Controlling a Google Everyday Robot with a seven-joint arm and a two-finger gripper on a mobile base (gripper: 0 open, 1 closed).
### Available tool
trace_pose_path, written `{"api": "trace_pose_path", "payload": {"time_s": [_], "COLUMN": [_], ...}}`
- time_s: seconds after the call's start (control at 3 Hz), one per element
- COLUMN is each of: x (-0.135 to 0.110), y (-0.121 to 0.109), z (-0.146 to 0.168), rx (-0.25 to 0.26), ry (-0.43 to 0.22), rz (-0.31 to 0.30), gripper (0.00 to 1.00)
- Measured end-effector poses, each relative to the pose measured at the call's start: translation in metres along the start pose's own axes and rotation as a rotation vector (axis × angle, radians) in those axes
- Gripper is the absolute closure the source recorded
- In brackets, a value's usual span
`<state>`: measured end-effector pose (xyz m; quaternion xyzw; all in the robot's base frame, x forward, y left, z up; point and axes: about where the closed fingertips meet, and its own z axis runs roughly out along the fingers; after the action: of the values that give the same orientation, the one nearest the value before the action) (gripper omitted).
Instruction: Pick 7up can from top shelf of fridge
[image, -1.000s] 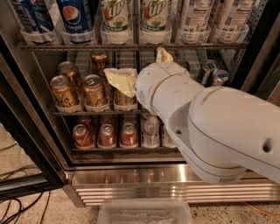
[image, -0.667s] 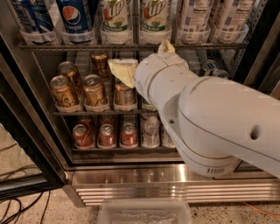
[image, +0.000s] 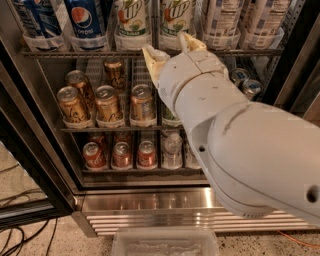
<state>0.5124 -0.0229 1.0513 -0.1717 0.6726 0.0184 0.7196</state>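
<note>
Two 7up cans (image: 133, 20), two Pepsi cans (image: 85, 20), claw (image: 171, 50) spread at top shelf (image: 75, 52)

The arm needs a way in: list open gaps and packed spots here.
Crowded: the silver wire top shelf, blue Pepsi cans, white 7up cans and white-labelled cans side by side. Free: bare rack behind the gold cans. The open cream gripper sits below the 7up cans.

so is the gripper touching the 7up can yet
Cannot tell: camera view shows the gripper at the top shelf edge, just below the 7up can; depth unclear.
</note>
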Motion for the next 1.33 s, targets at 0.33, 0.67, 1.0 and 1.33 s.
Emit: {"api": "trace_pose_path", "payload": {"time_s": [0.33, 0.67, 1.0, 1.33], "x": [-0.014, -0.015, -0.012, -0.012], "y": [-0.001, 0.001, 0.003, 0.001], "z": [-0.013, -0.009, 0.003, 0.013], "rx": [-0.015, -0.048, -0.063, -0.050], "ry": [-0.058, -0.056, -0.023, -0.002], "rz": [0.036, 0.064, 0.057, 0.032], "gripper": [0.54, 0.41, 0.36, 0.38]}}
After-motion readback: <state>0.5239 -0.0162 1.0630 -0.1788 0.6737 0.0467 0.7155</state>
